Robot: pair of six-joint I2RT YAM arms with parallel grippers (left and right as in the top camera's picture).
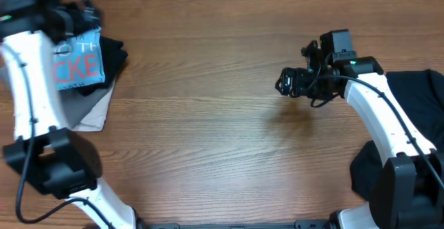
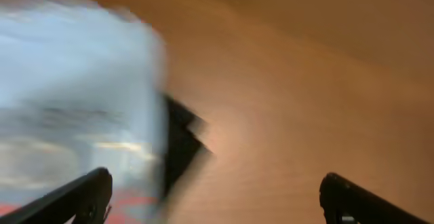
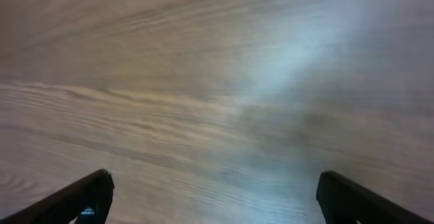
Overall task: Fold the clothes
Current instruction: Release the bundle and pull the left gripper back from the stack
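A stack of folded clothes lies at the far left of the table: a light blue shirt with red letters (image 1: pixel 78 61) on top, a black garment (image 1: pixel 115 54) under it, and a beige one (image 1: pixel 93 109) at the bottom. My left gripper (image 1: pixel 84 12) is open and empty above the stack's far edge; its wrist view shows the blurred blue shirt (image 2: pixel 74 95) and black cloth (image 2: pixel 180 139) below the spread fingers (image 2: pixel 213 197). My right gripper (image 1: pixel 286 82) is open and empty over bare wood (image 3: pixel 217 102), fingers wide apart (image 3: pixel 213 197). A black garment (image 1: pixel 416 97) lies at the right edge.
The wooden table (image 1: pixel 208 132) stretches between the two piles. More black cloth (image 1: pixel 364 170) hangs by the right arm's base at the lower right.
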